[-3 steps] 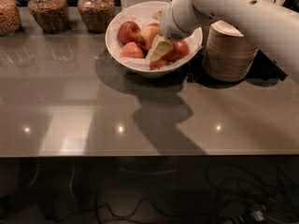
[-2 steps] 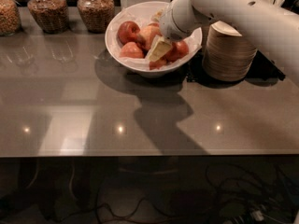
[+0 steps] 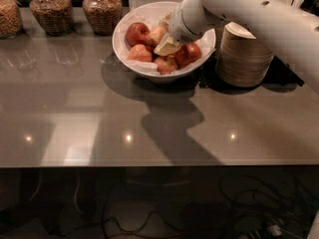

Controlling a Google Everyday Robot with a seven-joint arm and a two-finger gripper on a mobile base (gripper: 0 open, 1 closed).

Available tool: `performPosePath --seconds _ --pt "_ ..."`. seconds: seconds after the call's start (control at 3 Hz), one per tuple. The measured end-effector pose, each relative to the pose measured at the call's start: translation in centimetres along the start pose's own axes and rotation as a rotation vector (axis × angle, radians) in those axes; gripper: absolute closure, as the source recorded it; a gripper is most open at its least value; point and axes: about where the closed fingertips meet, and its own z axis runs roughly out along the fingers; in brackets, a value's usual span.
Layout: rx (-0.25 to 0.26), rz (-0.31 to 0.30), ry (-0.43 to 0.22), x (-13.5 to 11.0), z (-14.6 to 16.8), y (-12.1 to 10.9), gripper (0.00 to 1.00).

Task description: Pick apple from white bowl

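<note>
Three jars (image 3: 102, 9) of grain stood far left. The white bowl (image 3: 122, 49) sat far centre on the table (image 3: 75, 108), holding the apples (image 3: 137, 34) on paper. The gripper (image 3: 167, 46) was low among the right-hand apples; it was part open. Advised: centre on one apple, grip firmly, and lift straight up, avoiding the stacked bowls (image 3: 244, 59) just right

Gripper (image 3: 168, 46) in glossy white bowl (image 3: 118, 45) on polished table (image 3: 75, 108).

Table (image 3: 149, 118): jars (image 3: 102, 9), white bowl (image 3: 119, 44) under claw (image 3: 167, 46)
</note>
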Motion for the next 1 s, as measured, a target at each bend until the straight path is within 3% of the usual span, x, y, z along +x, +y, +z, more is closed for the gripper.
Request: performPosePath --seconds 0.33,1.0 --pt "0.0 0.0 0.0 -0.15 -0.2 -0.18 0.52" --pt "0.012 -0.025 -0.033 -0.81 -0.53 -0.2 0.94"
